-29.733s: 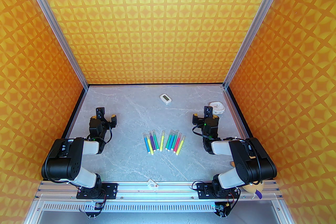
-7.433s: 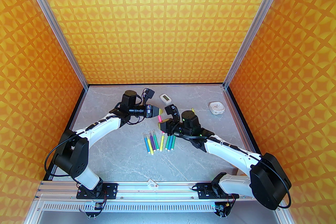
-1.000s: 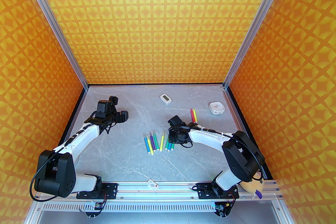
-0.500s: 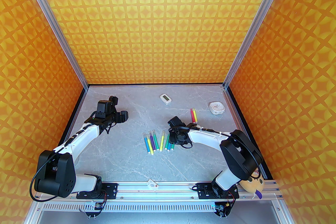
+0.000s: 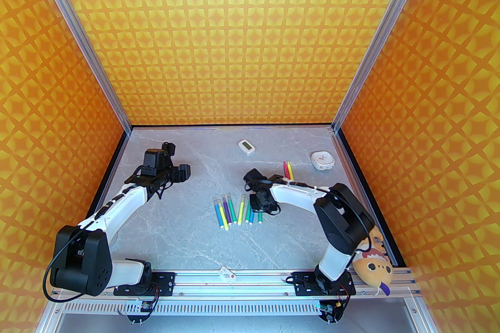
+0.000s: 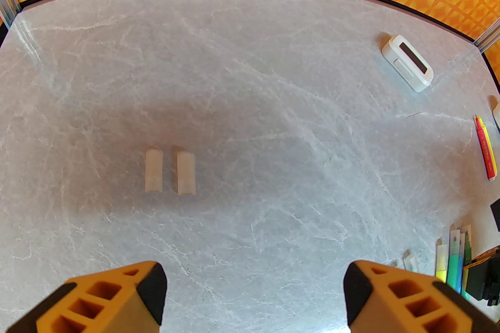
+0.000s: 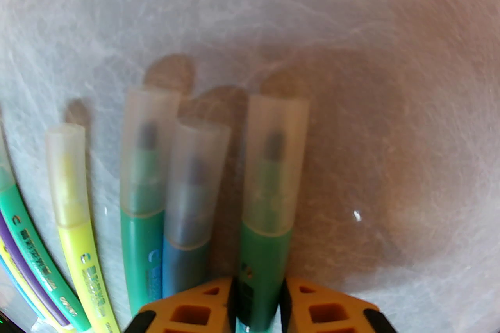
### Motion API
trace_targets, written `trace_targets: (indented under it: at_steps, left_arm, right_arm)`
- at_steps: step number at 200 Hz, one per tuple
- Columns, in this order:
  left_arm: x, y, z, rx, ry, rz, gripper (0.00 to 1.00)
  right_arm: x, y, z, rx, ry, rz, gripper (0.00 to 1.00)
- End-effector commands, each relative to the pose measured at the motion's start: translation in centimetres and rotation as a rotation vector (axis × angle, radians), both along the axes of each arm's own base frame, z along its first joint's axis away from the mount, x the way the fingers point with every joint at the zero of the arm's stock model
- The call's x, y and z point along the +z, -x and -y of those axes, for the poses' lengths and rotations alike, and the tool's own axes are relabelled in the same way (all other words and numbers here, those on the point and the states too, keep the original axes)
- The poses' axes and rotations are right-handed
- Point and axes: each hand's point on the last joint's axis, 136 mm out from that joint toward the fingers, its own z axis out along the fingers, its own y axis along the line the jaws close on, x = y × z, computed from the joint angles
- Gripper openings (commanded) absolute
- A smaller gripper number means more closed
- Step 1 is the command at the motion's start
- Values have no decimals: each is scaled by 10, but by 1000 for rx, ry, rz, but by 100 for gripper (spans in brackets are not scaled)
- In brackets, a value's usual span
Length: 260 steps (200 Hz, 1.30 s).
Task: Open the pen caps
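Several pens lie side by side at mid-table, each with a pale translucent cap at its far end. My right gripper points down over the row's right end. In the right wrist view my right gripper is shut on the barrel of the rightmost green pen, whose cap is still on. Two loose pen caps lie side by side on the table ahead of my open, empty left gripper, which hovers at the left.
An uncapped pink pen and yellow pen lie together at the back right. A white timer and a small white clock sit near the back. A plush toy rests by the right arm's base, and a white tag lies on the front rail.
My right gripper has shifted slightly left over the row's right end and closed on the green pen. The left arm has stayed still.
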Motion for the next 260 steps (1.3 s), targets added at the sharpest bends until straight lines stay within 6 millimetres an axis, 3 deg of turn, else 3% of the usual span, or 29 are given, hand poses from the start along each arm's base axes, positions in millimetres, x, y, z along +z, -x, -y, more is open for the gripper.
trace_targets:
  at_steps: [1,93,127,197,224,260]
  left_arm:
    - [10,2,4,-32,-2,31,79]
    - [9,4,5,-44,-5,25,79]
    - [10,4,7,-49,7,22,79]
    - [16,1,36,-140,152,6,78]
    - [19,1,52,-191,215,-4,78]
    - [30,5,88,-317,349,-16,76]
  right_arm:
    - [-27,7,16,41,109,-68,25]
    - [-44,3,17,37,117,-95,24]
    - [-43,1,15,52,84,-84,16]
    - [10,-12,9,170,43,40,0]
    - [37,-20,-8,245,-66,150,0]
    - [63,-22,-36,356,-216,230,0]
